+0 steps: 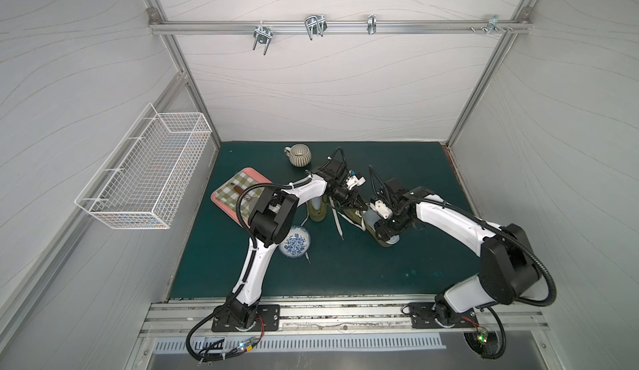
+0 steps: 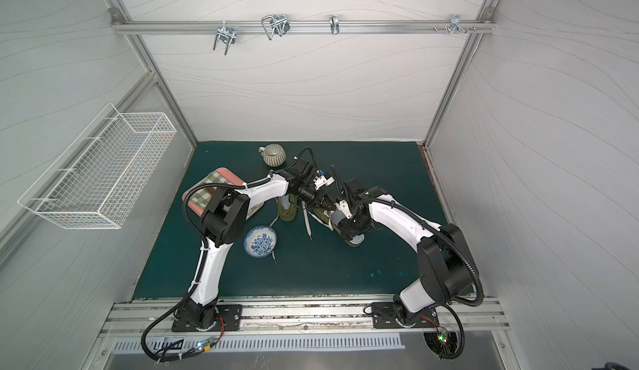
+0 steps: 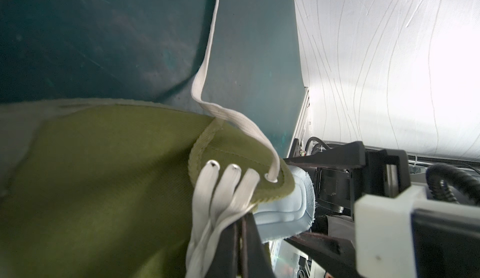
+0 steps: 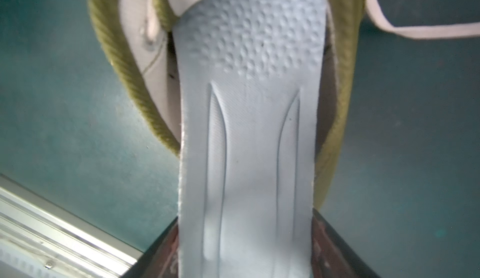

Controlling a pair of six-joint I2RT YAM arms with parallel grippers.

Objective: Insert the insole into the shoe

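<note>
An olive green shoe (image 1: 356,217) (image 2: 354,242) lies on the green mat between both arms. A pale blue insole (image 1: 371,217) (image 2: 338,216) slants into its opening, heel end sticking out. The right wrist view shows the insole (image 4: 249,133) running from between my right gripper's fingers (image 4: 166,250) into the shoe's collar (image 4: 124,68). My right gripper (image 1: 382,231) (image 4: 245,250) is shut on the insole's two side edges. My left gripper (image 1: 359,206) (image 3: 241,237) is shut on the shoe (image 3: 104,172) at its laced edge, next to the white laces (image 3: 223,185) and the insole (image 3: 291,206).
A second olive shoe (image 1: 316,211) stands just left of the grippers. A striped cup (image 1: 301,155) sits behind, a blue-patterned bowl (image 1: 294,242) in front left, a pink tray (image 1: 238,191) under the left arm. Loose laces (image 1: 337,224) trail on the mat. A wire basket (image 1: 145,174) hangs on the left wall.
</note>
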